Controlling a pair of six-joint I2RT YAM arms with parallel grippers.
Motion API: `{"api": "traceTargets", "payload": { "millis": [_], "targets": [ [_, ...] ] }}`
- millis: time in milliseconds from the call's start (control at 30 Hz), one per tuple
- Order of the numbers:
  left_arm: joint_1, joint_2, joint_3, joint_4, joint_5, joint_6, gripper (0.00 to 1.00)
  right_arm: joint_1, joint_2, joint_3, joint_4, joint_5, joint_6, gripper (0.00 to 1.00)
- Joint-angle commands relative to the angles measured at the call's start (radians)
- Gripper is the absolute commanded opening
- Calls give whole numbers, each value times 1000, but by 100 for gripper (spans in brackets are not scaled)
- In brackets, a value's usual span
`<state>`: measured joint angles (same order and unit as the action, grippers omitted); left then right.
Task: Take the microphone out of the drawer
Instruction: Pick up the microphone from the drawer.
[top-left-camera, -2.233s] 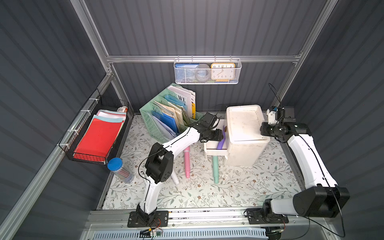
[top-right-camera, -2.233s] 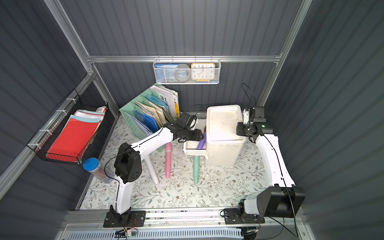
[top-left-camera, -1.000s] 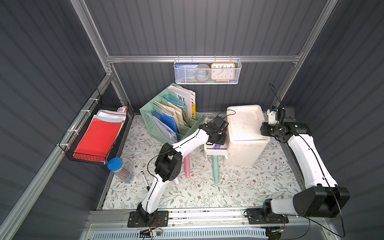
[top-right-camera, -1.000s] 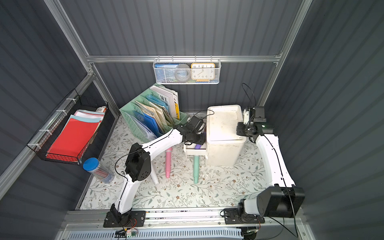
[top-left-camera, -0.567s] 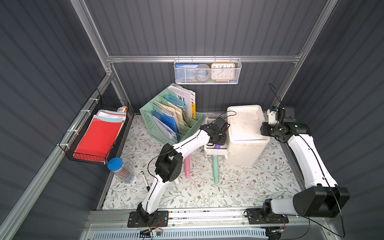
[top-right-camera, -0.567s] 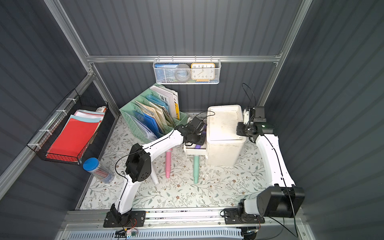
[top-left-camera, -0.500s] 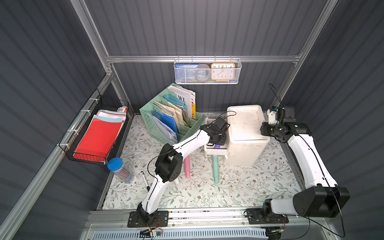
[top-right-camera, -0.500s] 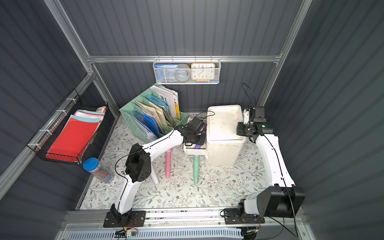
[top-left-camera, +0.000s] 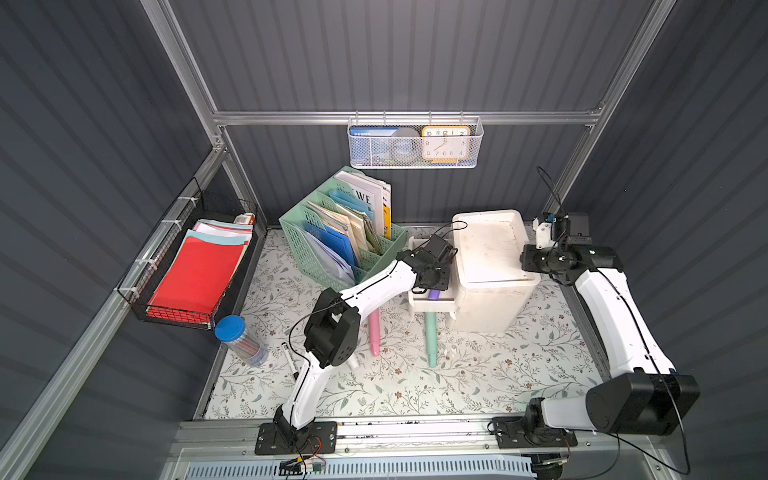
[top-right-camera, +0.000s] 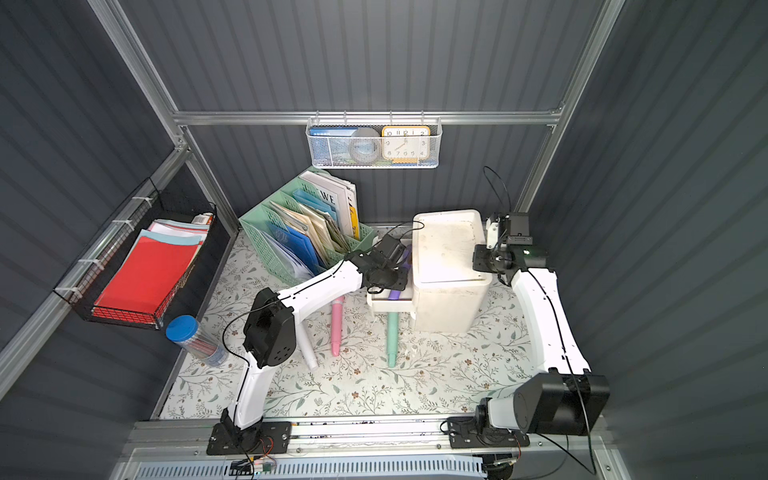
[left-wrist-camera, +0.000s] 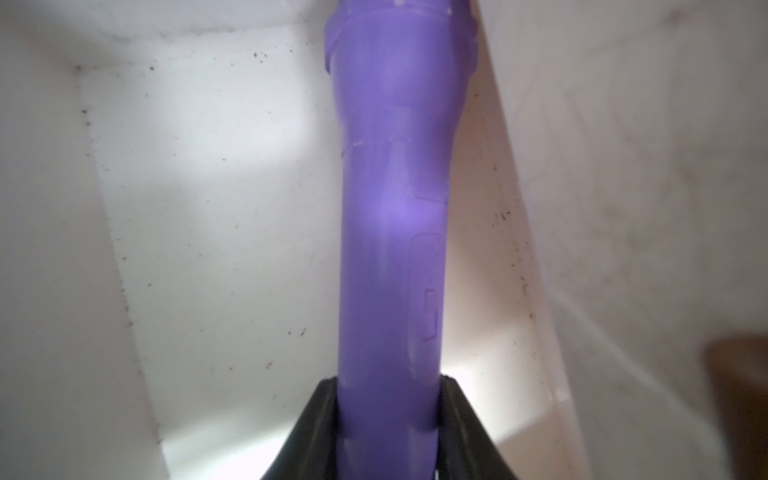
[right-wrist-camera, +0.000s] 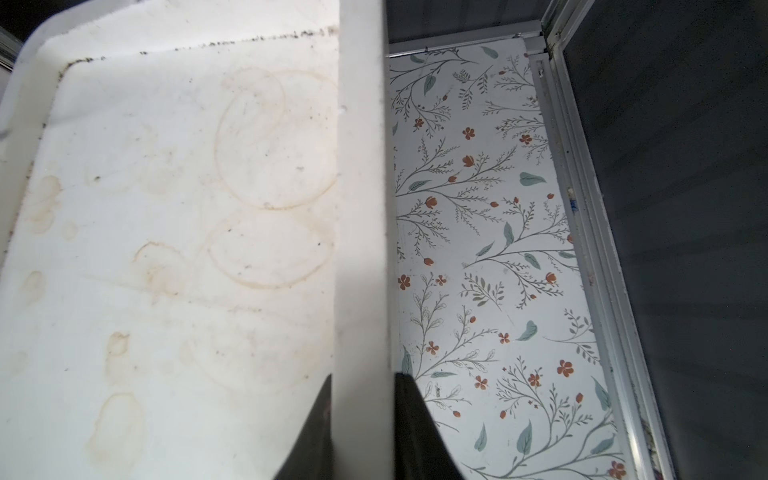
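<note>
The grasp looks made: the left hand (left-wrist-camera: 388, 390) is closed around the purple microphone (left-wrist-camera: 392, 232), which lies in the open drawer (top-left-camera: 432, 306). The right hand (right-wrist-camera: 361, 399) pinches the cabinet (top-left-camera: 490, 249) rim, probably to steady it. The next move calls for a lift clear of the drawer walls. The microphone's long axis runs front to back along the drawer, with its broader end away from the grip.

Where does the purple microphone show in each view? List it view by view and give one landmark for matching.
Top view: microphone lies in the open drawer, beside the cabinet.
Top view: same spot, in the drawer.
Left wrist: fills the middle, clamped by the left gripper.
Right wrist: not in it.
Landmark: the white cabinet.
</note>
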<state>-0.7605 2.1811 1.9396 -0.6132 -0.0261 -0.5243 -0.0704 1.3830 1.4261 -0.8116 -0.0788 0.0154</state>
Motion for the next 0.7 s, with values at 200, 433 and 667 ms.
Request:
{"api": "traceTargets", "payload": {
  "millis": [200, 433, 667],
  "targets": [
    [10, -105, -25, 65, -42, -120, 21, -3, 25, -58, -121, -97, 97, 1],
    [11, -133, -19, 69, -72, -126, 21, -3, 26, -60, -120, -98, 98, 1],
    [12, -158, -11, 71, -93, -119, 21, -3, 24, -60, -118, -99, 99, 1]
  ]
}}
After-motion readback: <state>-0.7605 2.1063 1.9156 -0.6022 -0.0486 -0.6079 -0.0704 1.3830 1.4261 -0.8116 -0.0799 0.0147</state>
